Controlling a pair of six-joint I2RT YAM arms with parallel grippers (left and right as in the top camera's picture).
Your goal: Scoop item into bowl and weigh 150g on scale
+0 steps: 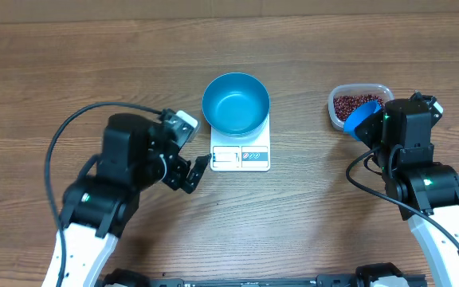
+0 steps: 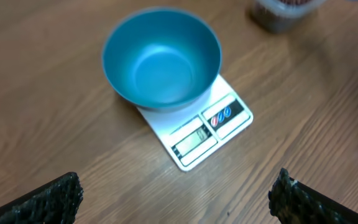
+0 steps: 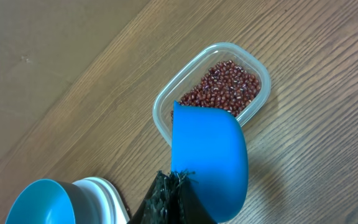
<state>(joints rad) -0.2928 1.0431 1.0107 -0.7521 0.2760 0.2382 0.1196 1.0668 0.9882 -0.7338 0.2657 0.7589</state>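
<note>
jaws clamped on the blue scoop [image 3: 209, 165], right gripper [image 3: 169, 190] hovers over the tub [image 3: 166, 102] of beans [image 3: 225, 84]; left gripper [image 2: 176, 193] gapes empty beside the scale [image 1: 241, 158], whose bowl [image 1: 236, 104] sits bare; whether the scoop is filled can't be seen, weighing all ahead

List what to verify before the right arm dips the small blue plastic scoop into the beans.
1. The round teal-blue bowl sits on the flat white square scale: ok.
2. That bowl is empty: ok.
3. The right gripper is shut on the small blue plastic scoop: ok.
4. The scoop hangs over the near edge of the clear rectangular plastic tub holding the dark red-brown beans: ok.
5. The scale's display reads zero: cannot tell, too blurred.
6. The left gripper is open and holds nothing: ok.
</note>
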